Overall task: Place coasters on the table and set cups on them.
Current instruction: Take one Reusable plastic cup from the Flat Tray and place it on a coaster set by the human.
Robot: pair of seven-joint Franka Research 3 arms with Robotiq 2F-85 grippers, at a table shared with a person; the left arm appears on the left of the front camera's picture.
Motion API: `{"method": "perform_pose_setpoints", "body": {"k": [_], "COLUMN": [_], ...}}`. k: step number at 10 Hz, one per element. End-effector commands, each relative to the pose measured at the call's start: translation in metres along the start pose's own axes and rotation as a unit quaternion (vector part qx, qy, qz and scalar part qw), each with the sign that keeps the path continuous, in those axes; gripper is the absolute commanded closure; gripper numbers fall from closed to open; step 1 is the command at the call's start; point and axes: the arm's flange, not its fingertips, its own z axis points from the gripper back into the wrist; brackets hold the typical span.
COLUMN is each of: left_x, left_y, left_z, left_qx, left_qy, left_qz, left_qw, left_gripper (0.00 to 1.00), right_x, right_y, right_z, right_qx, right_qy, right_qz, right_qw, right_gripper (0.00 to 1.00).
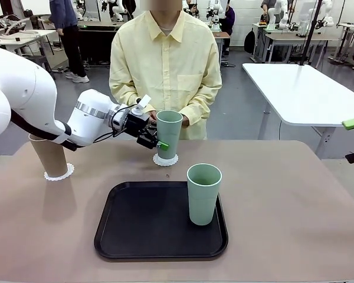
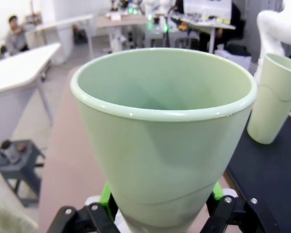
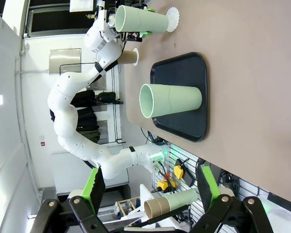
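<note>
Because each cup needed its own coaster, the fingers of the left gripper (image 1: 155, 140) pinched a pale green cup (image 1: 169, 132) low down, holding it upright on the lacy coaster (image 1: 165, 160) at twelve o'clock of the tray (image 1: 135, 236); the fingers of the right gripper (image 3: 150, 182) stood spread, empty.

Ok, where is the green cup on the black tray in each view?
Front view: green cup at centre, right part of the black tray.
Left wrist view: cup at the right edge.
Right wrist view: cup at centre, turned sideways.
Shared landmark: the black tray under it.
</note>
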Motion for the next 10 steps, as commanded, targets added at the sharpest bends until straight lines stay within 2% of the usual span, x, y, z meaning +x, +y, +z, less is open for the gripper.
{"method": "perform_pose_setpoints", "body": {"k": [1, 10], "left_x": [0.001, -0.013], "left_y": [0.011, 0.013], "left_z": [0.003, -0.004], "left_qx": [-0.012, 0.000], "left_qy": [-0.004, 0.004], "left_qz": [0.015, 0.021], "left_qw": [1.000, 1.000], "left_gripper": [0.16, 0.16], "right_x": [0.003, 0.003], "right_y": [0.001, 0.001], "right_z": [-0.002, -0.002], "right_qx": [0.019, 0.019], "right_qy": [-0.007, -0.007], "right_qz": [0.010, 0.010], "right_qw": [1.000, 1.000], "right_gripper": [0.00, 0.00]}}
